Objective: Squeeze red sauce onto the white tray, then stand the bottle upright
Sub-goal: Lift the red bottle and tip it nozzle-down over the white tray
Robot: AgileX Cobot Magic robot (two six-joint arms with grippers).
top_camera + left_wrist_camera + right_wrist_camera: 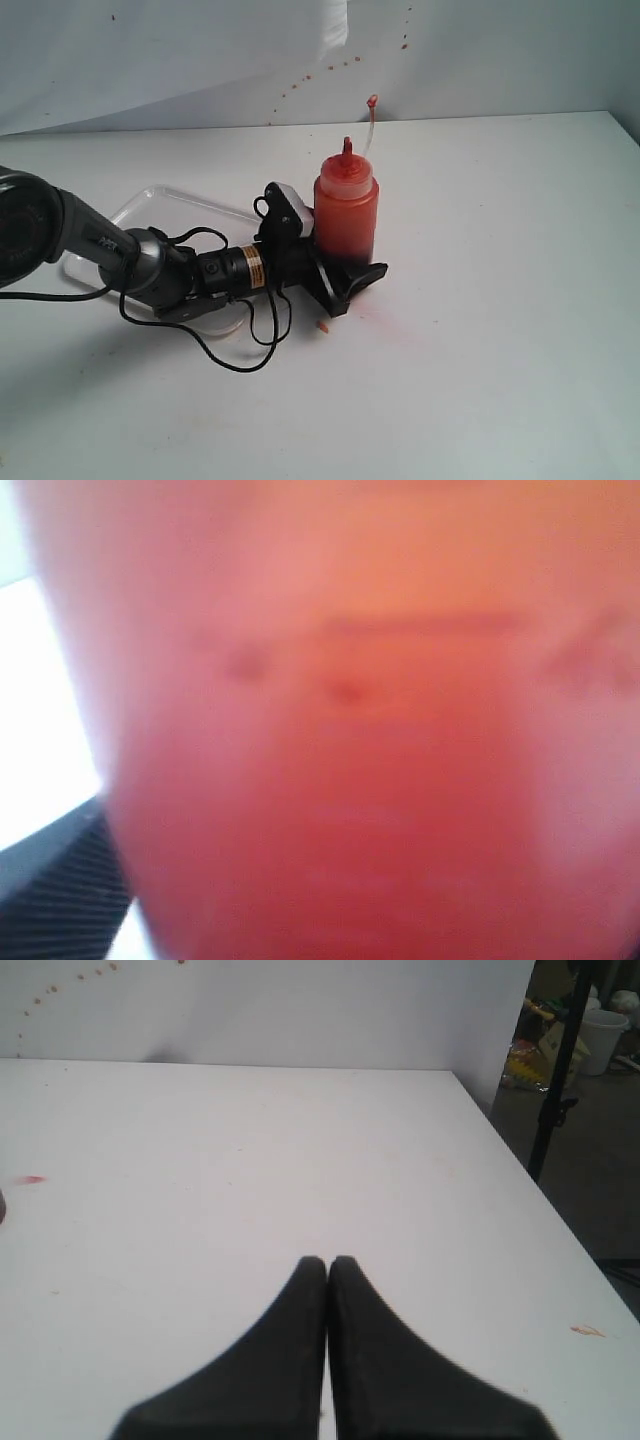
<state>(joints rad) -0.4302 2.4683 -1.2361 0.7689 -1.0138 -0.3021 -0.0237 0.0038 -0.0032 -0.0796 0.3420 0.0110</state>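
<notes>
While the left gripper (352,272) flanks the upright translucent red plastic bottle (346,215), its grip unclear, its wrist view shows mostly red blur. Solely the right wrist view shows the right gripper (328,1262), jaws closed.

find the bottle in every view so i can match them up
Exterior: bottle upright just right of centre, left hand around its base.
Left wrist: bottle fills nearly the whole picture, blurred.
Right wrist: not in it.
Shared landmark: red specks in the background, seen in exterior and right wrist.
</notes>
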